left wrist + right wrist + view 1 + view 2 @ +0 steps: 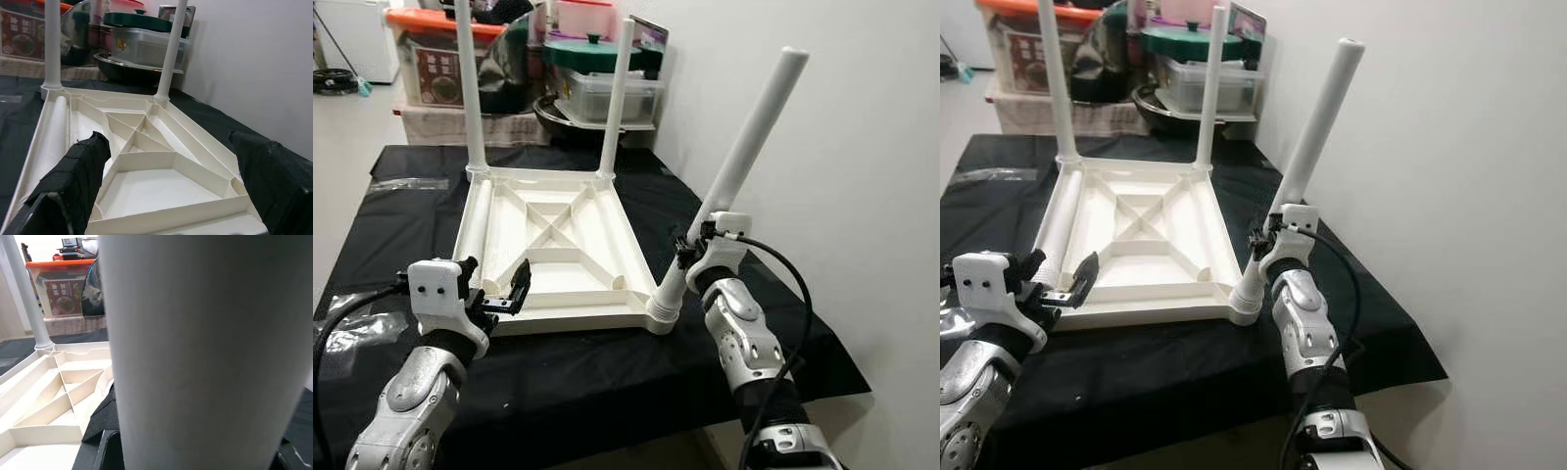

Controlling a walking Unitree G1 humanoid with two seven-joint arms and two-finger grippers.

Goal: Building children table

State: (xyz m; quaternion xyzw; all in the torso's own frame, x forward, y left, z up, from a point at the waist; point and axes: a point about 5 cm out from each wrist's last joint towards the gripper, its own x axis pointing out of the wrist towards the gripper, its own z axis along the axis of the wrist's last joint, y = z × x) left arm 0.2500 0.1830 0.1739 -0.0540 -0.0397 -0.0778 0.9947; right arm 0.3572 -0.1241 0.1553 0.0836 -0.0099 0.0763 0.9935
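Fingers of the right gripper [690, 257] clamp the tilted third leg [734, 176]; straighten it over the corner socket [663, 311] while the left gripper [494, 294], spread open, hovers over the tabletop [558, 250].

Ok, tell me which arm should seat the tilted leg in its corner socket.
Right. The right gripper is shut on the tilted leg, whose foot sits at the near right socket. The left gripper is open at the tabletop's near left edge.

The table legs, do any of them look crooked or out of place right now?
Yes. The near-right leg, gripped by the right gripper, leans sharply toward the wall from its corner socket, while the two far legs stand upright. A fourth leg lies loose inside the upturned tabletop, beside the open left gripper.
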